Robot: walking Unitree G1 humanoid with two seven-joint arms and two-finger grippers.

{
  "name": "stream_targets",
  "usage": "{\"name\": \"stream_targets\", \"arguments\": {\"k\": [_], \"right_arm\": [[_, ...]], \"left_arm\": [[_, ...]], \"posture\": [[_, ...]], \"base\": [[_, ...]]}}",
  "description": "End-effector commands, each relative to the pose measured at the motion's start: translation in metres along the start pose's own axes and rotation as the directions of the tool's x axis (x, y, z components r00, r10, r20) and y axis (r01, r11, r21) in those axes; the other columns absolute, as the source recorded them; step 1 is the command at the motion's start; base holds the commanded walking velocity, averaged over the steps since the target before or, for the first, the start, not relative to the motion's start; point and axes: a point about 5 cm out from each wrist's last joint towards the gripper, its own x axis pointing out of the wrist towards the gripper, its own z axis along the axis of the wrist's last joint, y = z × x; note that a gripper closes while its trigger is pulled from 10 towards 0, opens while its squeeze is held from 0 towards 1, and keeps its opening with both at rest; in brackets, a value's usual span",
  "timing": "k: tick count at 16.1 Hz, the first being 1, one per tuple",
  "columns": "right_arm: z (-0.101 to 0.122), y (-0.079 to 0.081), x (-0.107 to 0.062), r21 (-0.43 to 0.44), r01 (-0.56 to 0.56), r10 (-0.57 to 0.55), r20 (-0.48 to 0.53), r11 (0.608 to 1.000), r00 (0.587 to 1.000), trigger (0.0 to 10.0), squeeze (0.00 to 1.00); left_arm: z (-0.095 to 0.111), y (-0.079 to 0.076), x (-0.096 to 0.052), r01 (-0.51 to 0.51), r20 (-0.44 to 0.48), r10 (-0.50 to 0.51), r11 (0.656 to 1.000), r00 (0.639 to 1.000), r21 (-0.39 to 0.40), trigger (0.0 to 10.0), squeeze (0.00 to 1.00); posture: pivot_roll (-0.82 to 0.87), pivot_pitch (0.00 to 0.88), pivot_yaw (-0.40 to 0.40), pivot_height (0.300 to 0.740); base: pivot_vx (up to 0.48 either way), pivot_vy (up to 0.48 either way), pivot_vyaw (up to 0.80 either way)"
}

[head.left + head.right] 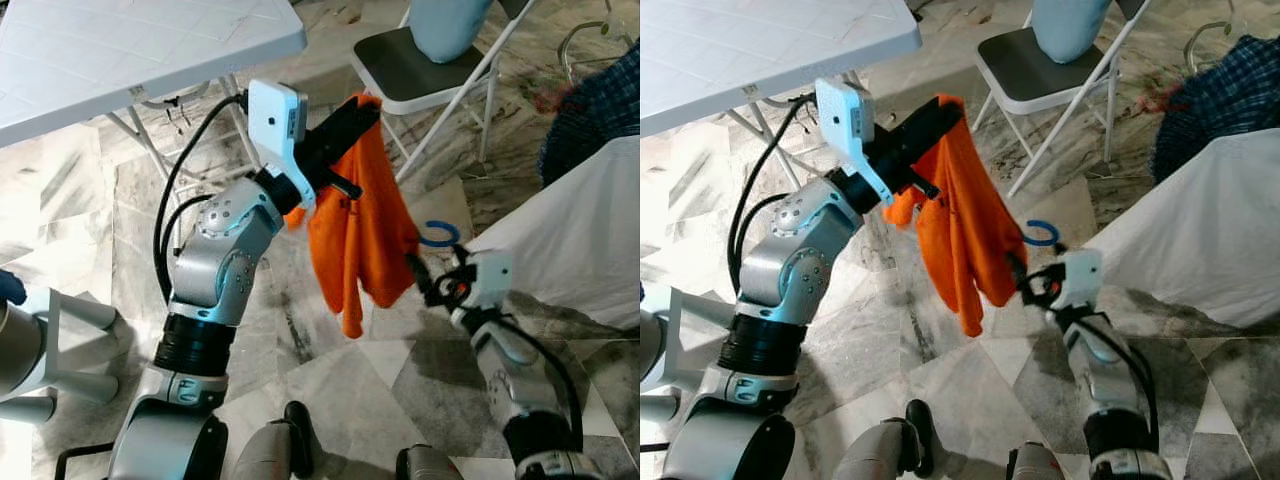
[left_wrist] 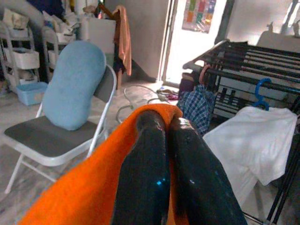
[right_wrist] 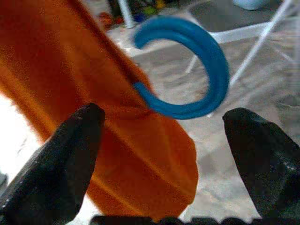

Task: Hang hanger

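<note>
Blue hanger (image 1: 440, 234), only its curved hook visible, poking out sideways from an orange garment (image 1: 366, 222) hanging limp above the marble floor.

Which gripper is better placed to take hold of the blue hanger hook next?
The right gripper. It is open with the blue hanger hook just ahead of its fingers, beside the orange garment. The left gripper is shut on that garment, holding it up.
</note>
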Motion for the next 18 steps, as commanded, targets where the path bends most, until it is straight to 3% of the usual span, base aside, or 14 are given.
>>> {"name": "stream_targets", "arguments": {"k": [1, 6, 12, 13, 14, 18], "right_arm": [[-0.008, -0.002, -0.002, 0.011, 0.033, -0.033, -0.025, 0.999, 0.999, 10.0, 0.00], [-0.010, -0.002, 0.000, 0.053, 0.059, -0.058, -0.019, 0.997, 0.998, 10.0, 0.00], [0.003, -0.007, 0.003, 0.174, -0.009, -0.003, 0.071, 0.985, 0.997, 10.0, 0.00], [0.003, -0.010, 0.004, 0.196, 0.003, -0.018, 0.073, 0.981, 0.997, 6.7, 0.00], [0.004, -0.010, 0.005, 0.206, 0.006, -0.021, 0.074, 0.979, 0.997, 0.0, 0.00], [0.003, -0.001, 0.014, 0.230, -0.013, -0.002, 0.065, 0.973, 0.998, 0.0, 0.00]], "left_arm": [[0.008, -0.002, -0.003, 0.016, 0.021, -0.017, 1.000, 1.000, 0.022, 4.6, 0.00], [0.010, -0.001, -0.005, 0.015, 0.015, -0.015, 1.000, 1.000, 0.025, 4.5, 0.00], [0.010, -0.003, -0.004, 0.028, 0.014, -0.028, 0.999, 0.999, 0.019, 4.4, 0.00], [0.012, -0.004, -0.003, 0.036, 0.018, -0.037, 0.999, 0.999, 0.016, 4.4, 0.00], [0.013, -0.005, -0.002, 0.041, 0.023, -0.042, 0.999, 0.999, 0.015, 4.4, 0.00], [0.020, -0.007, -0.002, 0.052, 0.040, -0.052, 0.999, 0.998, 0.016, 4.3, 0.00]], "posture": [[0.01, 0.216, 0.157, 0.740], [0.02, 0.217, 0.155, 0.740], [0.02, 0.216, 0.160, 0.740], [0.02, 0.214, 0.160, 0.740], [0.03, 0.213, 0.160, 0.740], [0.05, 0.206, 0.156, 0.740]], "base": [[0.000, 0.000, 0.00], [0.000, 0.000, 0.00], [0.000, 0.000, 0.00], [0.000, 0.000, 0.00], [0.000, 0.000, 0.00], [0.000, 0.000, 0.00]]}}
